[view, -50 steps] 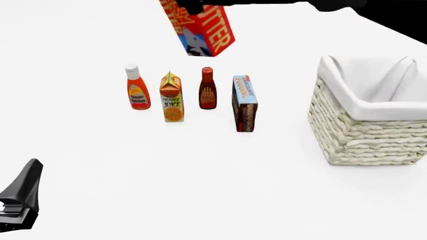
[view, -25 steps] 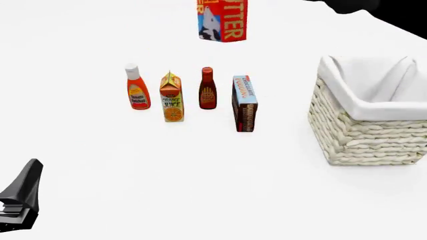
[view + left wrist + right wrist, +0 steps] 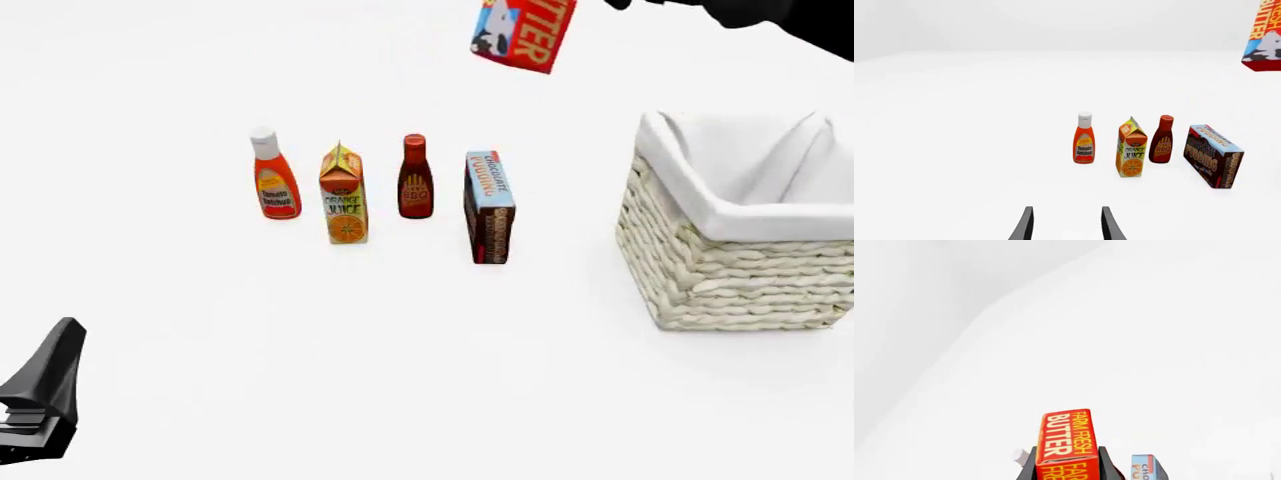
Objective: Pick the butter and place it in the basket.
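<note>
I have the butter [image 3: 522, 34] up in the air, well above the table [image 3: 400, 380], tilted, with its cow picture facing my front camera; it hangs up and to the left of the basket [image 3: 727, 270], not over its opening. My right gripper [image 3: 1067, 465] has its two fingers [image 3: 1026, 467] pressed against the sides of the box, one on each side, as the right wrist camera shows. The basket sits on the table with its white liner showing. Left of the basket, in a row, stand the chocolate pudding box [image 3: 490, 207] nearest it, then the BBQ sauce bottle [image 3: 415, 177], the orange juice carton [image 3: 343, 194] and the tomato ketchup bottle [image 3: 274, 177] farthest off. My left gripper [image 3: 1066, 225] hangs low, far left of the basket, jaws parted around nothing.
</note>
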`<move>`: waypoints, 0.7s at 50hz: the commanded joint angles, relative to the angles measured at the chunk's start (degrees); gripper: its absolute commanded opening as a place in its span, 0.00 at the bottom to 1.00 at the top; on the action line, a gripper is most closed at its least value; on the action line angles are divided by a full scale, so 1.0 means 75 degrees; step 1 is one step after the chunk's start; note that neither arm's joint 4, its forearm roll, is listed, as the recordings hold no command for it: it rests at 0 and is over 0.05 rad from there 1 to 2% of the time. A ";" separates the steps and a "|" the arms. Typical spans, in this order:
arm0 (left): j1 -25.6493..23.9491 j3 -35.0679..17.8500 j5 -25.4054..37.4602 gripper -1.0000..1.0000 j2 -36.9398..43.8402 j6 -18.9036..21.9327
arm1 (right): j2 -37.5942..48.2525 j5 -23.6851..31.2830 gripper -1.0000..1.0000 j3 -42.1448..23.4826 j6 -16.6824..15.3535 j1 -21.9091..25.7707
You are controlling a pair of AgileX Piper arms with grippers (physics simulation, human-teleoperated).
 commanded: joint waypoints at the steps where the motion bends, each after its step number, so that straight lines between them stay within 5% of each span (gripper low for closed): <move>1: 0.0000 0.0000 0.0000 1.00 0.0000 0.0000 | -0.0112 -0.0036 0.00 -0.0047 0.0770 -0.0699; 7: 0.0000 0.0000 0.0000 1.00 0.0000 0.0000 | 0.0011 0.0146 0.00 -0.0074 0.1339 -0.1077; 35: 0.0000 0.0000 0.0000 1.00 0.0000 0.0000 | -0.0072 0.1379 0.00 -0.0676 0.1803 -0.1957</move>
